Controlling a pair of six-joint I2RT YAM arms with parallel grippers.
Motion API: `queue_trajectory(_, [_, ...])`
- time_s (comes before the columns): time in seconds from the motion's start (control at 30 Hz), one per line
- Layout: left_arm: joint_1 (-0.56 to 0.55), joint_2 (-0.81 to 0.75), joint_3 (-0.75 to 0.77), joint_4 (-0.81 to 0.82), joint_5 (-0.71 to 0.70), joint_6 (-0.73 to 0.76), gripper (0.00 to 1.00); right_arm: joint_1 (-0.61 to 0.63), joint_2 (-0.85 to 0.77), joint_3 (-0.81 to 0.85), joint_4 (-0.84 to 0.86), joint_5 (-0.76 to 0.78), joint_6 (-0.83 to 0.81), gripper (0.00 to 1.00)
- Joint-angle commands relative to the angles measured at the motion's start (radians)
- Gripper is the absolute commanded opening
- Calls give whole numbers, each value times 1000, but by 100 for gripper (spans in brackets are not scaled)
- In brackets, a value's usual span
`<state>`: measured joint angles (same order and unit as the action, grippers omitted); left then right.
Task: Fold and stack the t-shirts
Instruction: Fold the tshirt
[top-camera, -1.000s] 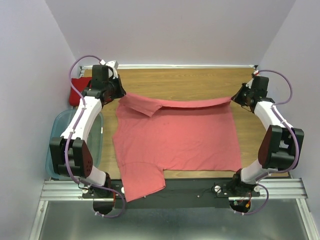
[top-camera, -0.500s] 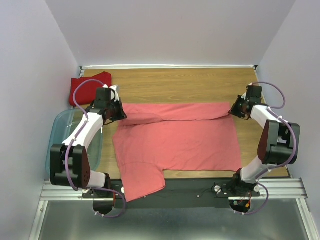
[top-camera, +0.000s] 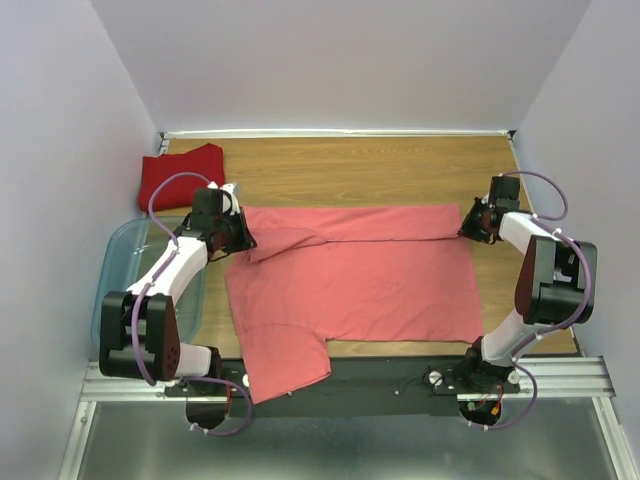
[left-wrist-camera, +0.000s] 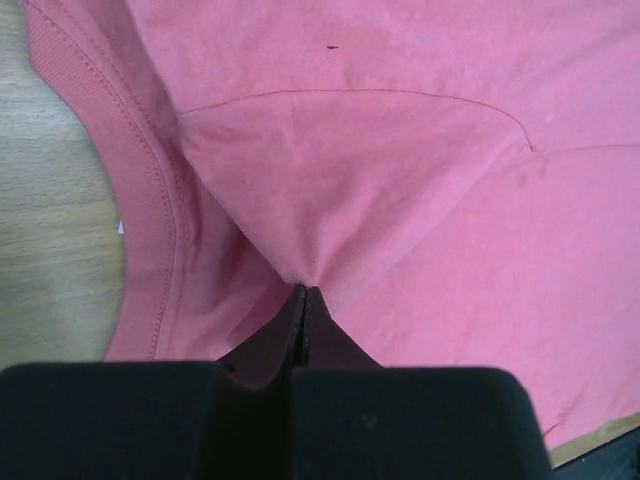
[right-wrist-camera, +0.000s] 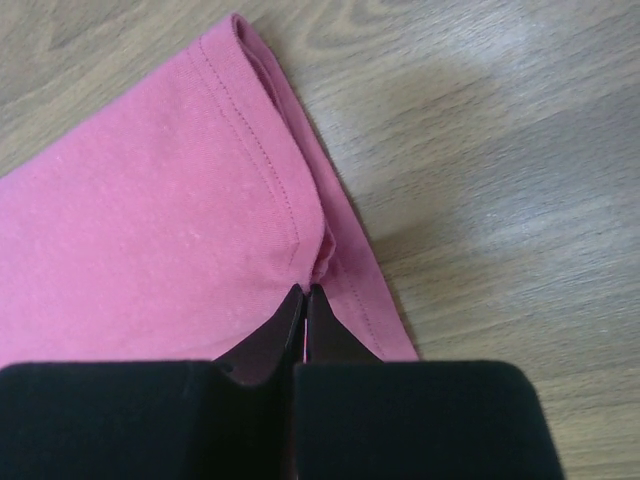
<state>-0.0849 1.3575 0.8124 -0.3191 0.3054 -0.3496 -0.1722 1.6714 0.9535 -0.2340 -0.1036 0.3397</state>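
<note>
The salmon-pink t-shirt (top-camera: 350, 285) lies spread on the wooden table (top-camera: 380, 170), its far part folded over toward me in a band and one sleeve hanging off the near edge. My left gripper (top-camera: 243, 238) is shut on the fold's left end, near the collar (left-wrist-camera: 150, 230); the cloth (left-wrist-camera: 400, 150) puckers at its tips (left-wrist-camera: 305, 290). At the fold's right end my right gripper (top-camera: 466, 228) is shut on the hemmed corner (right-wrist-camera: 290, 180), its tips (right-wrist-camera: 305, 290) low over the table. The deep red t-shirt (top-camera: 180, 175) sits folded at the back left corner.
A clear bluish plastic bin (top-camera: 120, 260) stands off the table's left edge under my left arm. White walls close in on three sides. Bare wood shows behind the pink shirt and to the right of it (right-wrist-camera: 520, 200).
Both grippers came toward me and down with the pink shirt's far edge, so the lifted edge now lies as a flat folded band. The red shirt, half hidden before, is in full view.
</note>
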Motion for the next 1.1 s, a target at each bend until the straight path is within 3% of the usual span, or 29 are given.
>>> queue_trajectory(0.0, [7,-47,-5,25,43,-5,0,-9,2,-5,-25,56,-5,6])
queue_trajectory(0.07, [8,-57,-9,26,43,-6,0,-9,-4,-7,-28,58,-5,9])
queue_trajectory(0.1, [7,-58,-10,28,38,-6,0,-9,-12,-7,-30,53,-4,16])
queue_trajectory(0.2, [8,-51,-10,40,34,-11,0,-9,-35,-4,-31,22,-4,26])
queue_trajectory(0.23, [7,-43,-6,46,38,-14,0,-7,-56,1,-33,6,-5,37])
queue_trajectory(0.4, [5,32,63,95,44,-32,0,40,-150,11,-34,-31,-5,55])
queue_trajectory(0.47, [4,70,103,115,40,-34,0,78,-186,21,-33,-24,-14,57])
queue_trajectory(0.67, [-10,288,321,132,15,-28,0,382,-182,82,-1,-11,-77,57])
queue_trajectory(0.83, [-27,469,508,129,-2,-22,0,551,-82,129,87,-48,-151,56])
queue_trajectory(1.07, [-58,647,685,121,-41,-8,0,796,143,327,122,-111,-300,56])
